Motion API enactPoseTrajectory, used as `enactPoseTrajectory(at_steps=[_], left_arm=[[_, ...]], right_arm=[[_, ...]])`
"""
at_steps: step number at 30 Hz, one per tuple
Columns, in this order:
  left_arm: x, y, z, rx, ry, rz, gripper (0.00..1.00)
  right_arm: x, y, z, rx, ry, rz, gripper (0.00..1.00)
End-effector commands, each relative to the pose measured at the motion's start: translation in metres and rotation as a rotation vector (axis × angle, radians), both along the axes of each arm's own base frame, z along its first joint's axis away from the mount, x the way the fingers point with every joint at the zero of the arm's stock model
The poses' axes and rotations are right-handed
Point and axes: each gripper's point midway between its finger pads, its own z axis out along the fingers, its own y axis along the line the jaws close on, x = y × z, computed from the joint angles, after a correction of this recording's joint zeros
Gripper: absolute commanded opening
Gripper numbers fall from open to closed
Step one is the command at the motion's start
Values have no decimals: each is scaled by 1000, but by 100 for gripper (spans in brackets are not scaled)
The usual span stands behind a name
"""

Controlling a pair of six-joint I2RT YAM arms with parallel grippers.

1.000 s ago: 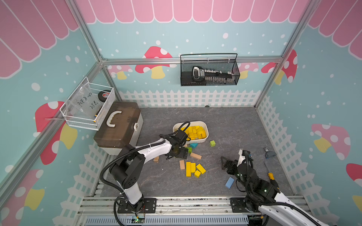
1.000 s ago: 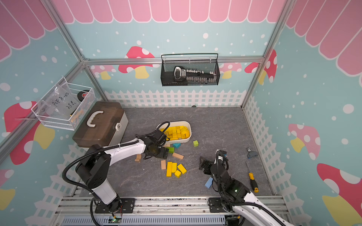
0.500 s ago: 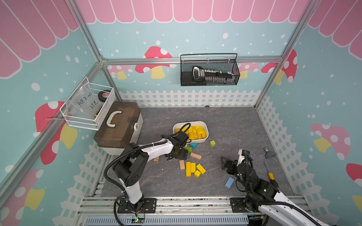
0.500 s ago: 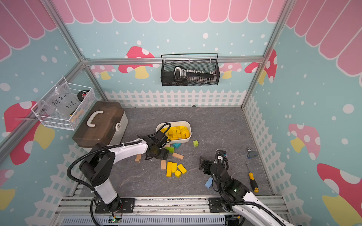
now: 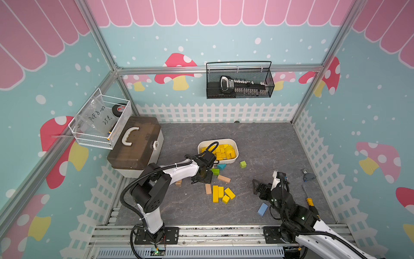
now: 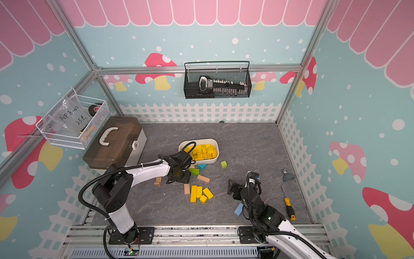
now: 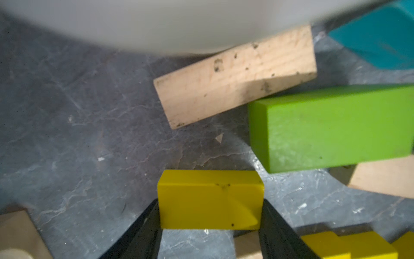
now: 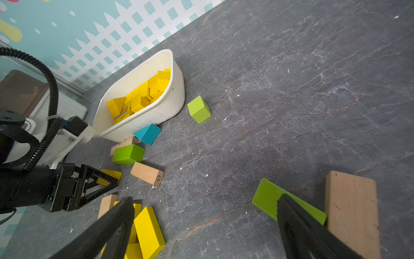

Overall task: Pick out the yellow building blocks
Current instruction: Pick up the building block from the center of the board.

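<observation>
we are gripping a yellow block (image 7: 208, 197) near a green block (image 7: 331, 127) with our left end effector (image 7: 210, 203), while our right end effector (image 8: 206, 198) is hanging wide open over the surface (image 8: 291, 89).

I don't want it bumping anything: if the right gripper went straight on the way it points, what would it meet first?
Probably the bare grey table, between the loose yellow blocks and the flat green block. The right gripper is open; farther on sits a green cube, though depth is unclear.
</observation>
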Motion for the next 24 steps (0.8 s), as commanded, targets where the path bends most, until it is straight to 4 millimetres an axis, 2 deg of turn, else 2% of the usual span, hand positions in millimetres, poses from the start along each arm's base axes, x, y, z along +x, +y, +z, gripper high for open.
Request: enactPoseTrajectory(at_steps=[1, 5, 14, 18, 24], left_arm=[[3, -4, 0, -11, 0, 1, 64], [3, -5, 7, -24, -12, -3, 59], [6, -14, 38, -85, -51, -24, 58], [14, -21, 61, -109, -87, -37, 58], [39, -41, 101, -152, -149, -61, 58]], right_arm=[[2, 0, 6, 31, -14, -12, 98], [2, 0, 7, 32, -15, -12, 99], [1, 0, 6, 27, -9, -9, 99], [-1, -2, 5, 23, -5, -9, 99], [-2, -8, 6, 27, -13, -26, 99]])
